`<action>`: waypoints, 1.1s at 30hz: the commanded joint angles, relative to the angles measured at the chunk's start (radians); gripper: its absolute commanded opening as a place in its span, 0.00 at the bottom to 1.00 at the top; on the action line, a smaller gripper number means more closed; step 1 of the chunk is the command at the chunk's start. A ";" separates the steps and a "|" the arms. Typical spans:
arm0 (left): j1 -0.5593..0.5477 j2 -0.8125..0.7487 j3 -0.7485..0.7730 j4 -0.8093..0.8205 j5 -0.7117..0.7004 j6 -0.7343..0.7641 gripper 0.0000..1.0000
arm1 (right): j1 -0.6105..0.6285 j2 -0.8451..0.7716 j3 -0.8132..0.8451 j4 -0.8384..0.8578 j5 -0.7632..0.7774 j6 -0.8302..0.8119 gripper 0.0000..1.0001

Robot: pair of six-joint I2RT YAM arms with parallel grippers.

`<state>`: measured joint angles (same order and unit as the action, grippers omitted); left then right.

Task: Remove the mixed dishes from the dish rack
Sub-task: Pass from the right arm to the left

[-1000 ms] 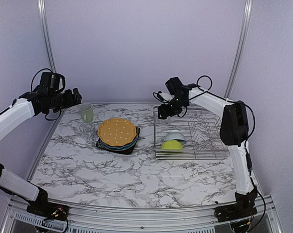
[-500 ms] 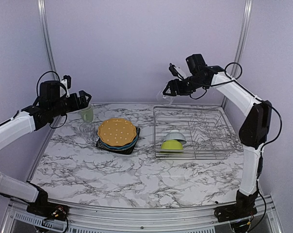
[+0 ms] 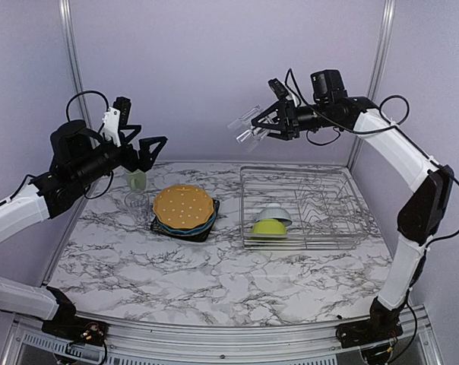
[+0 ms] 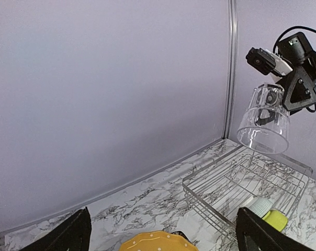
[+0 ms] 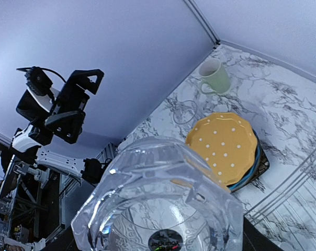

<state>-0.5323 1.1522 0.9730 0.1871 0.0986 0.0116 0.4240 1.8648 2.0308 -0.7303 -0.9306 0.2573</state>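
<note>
The right gripper [image 3: 269, 124] grips the clear glass [image 3: 247, 129] near its bottom end and holds it tilted, high in the air toward the left end of the dish rack [image 3: 245, 220]. The left gripper [image 3: 142, 129] stands wide and empty. The glass looks slippery, so it should travel slowly and be set upright on bare worktop [image 3: 214, 281], apart from the orange dotted plate [image 3: 183, 207].

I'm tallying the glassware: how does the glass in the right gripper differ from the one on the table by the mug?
The held clear glass hangs in the air, clamped in the right gripper; the table glass stands on the table beside the pale green mug, untouched. The held one is tilted, mouth pointing away from the gripper; the other is upright. Both are clear, and neither sits in the dish rack.
</note>
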 commanded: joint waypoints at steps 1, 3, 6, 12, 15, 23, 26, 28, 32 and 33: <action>-0.074 -0.042 0.002 0.039 -0.020 0.215 0.99 | 0.028 -0.081 -0.063 0.193 -0.240 0.141 0.37; -0.113 -0.049 0.017 0.023 -0.044 0.277 0.99 | 0.052 -0.099 -0.096 0.213 -0.275 0.161 0.36; -0.168 -0.061 0.043 0.000 -0.070 0.360 0.99 | 0.091 -0.127 -0.148 0.269 -0.328 0.202 0.34; -0.315 -0.066 0.085 -0.013 -0.173 0.533 0.98 | 0.147 -0.166 -0.226 0.414 -0.375 0.329 0.33; -0.388 -0.054 0.101 -0.008 -0.216 0.598 0.96 | 0.164 -0.176 -0.251 0.460 -0.384 0.372 0.32; -0.489 0.009 0.135 -0.003 -0.262 0.670 0.87 | 0.181 -0.199 -0.317 0.522 -0.383 0.416 0.31; -0.514 0.029 0.150 0.011 -0.283 0.675 0.78 | 0.184 -0.198 -0.326 0.540 -0.384 0.427 0.30; -0.529 0.048 0.158 0.028 -0.330 0.688 0.68 | 0.186 -0.196 -0.331 0.550 -0.384 0.432 0.30; -0.535 0.083 0.168 0.044 -0.380 0.711 0.56 | 0.188 -0.190 -0.343 0.554 -0.374 0.431 0.30; -0.535 0.089 0.170 0.050 -0.387 0.713 0.53 | 0.188 -0.188 -0.349 0.560 -0.373 0.432 0.29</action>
<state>-1.0607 1.2156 1.1126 0.1940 -0.2180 0.6994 0.5987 1.6970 1.6878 -0.2234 -1.2991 0.6811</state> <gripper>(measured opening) 0.574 0.674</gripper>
